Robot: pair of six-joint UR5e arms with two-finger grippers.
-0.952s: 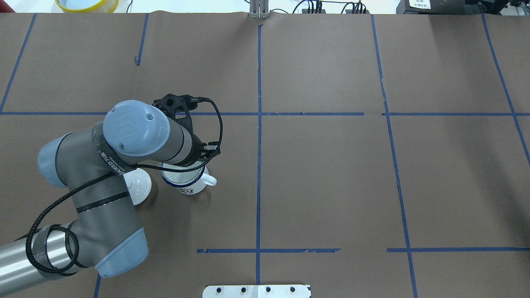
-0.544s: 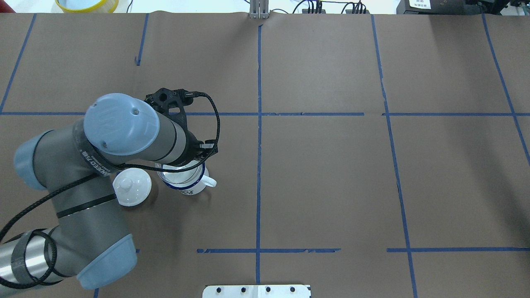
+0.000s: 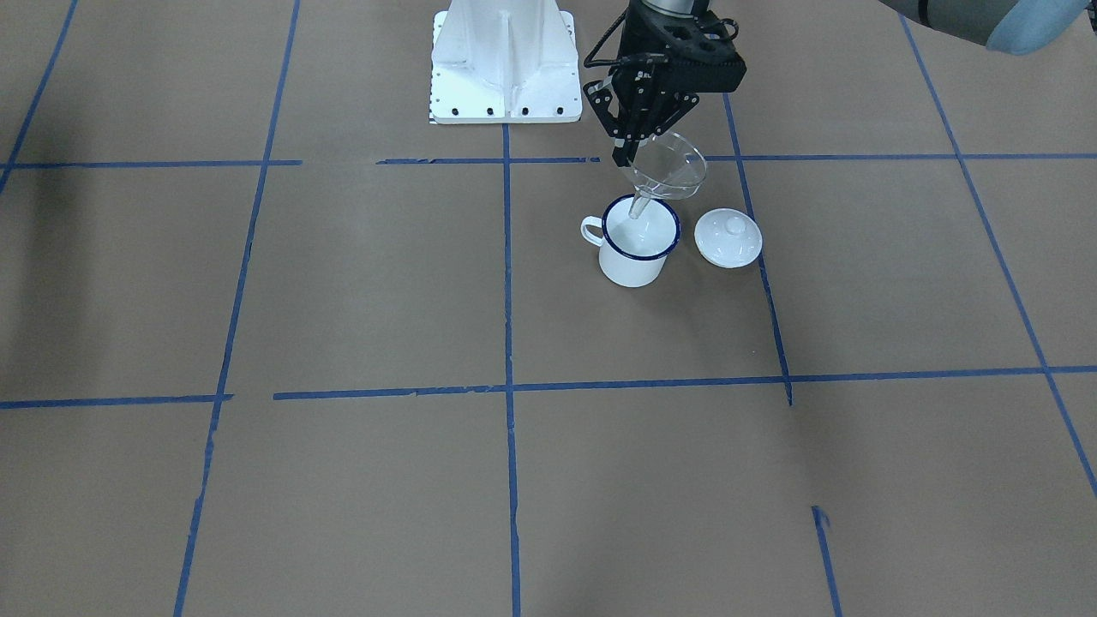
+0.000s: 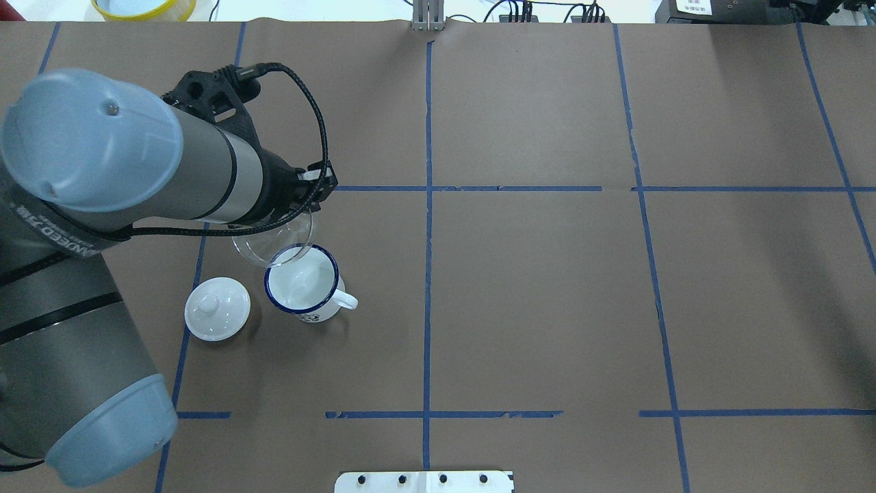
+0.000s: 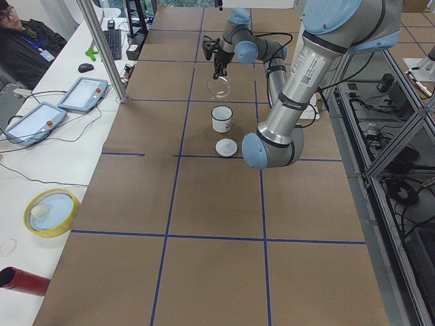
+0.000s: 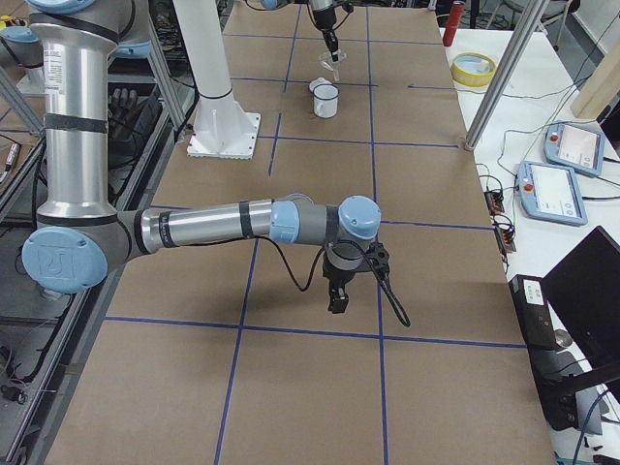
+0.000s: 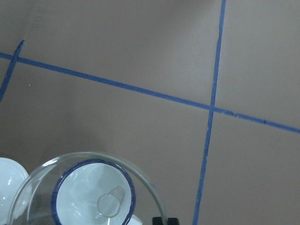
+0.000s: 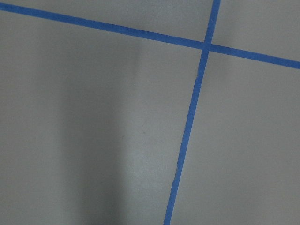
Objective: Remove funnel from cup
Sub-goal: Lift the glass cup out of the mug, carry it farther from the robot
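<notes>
The funnel (image 3: 668, 171) is out of the cup (image 3: 634, 257). A second ago the left arm sat low over the cup and the clear rim lay on the cup's blue edge. The arm has now risen and drawn back toward the upper left of the overhead view, taking the funnel with it.

The left gripper (image 3: 630, 156) is pinched shut on one side of the funnel's rim. The funnel hangs tilted from that single hold, with its spout slanting down toward the cup's mouth. In the front view the spout tip overlaps the opening, but the left side view shows a gap between funnel and cup, so it looks lifted clear. In the left wrist view the spout ring (image 7: 108, 205) lies over the cup's interior.

The cup stands upright left of centre on the counter (image 4: 547, 308), where it was, with the lid (image 4: 217, 308) just beside it and now uncovered by the arm.

The removal itself looks done. What is left is probably to carry the funnel sideways and set it down. With the hold off-centre on the rim, the funnel could swing or slip.

The right gripper (image 6: 339, 291) hovers low in the right side view; I cannot tell whether it is open.
</notes>
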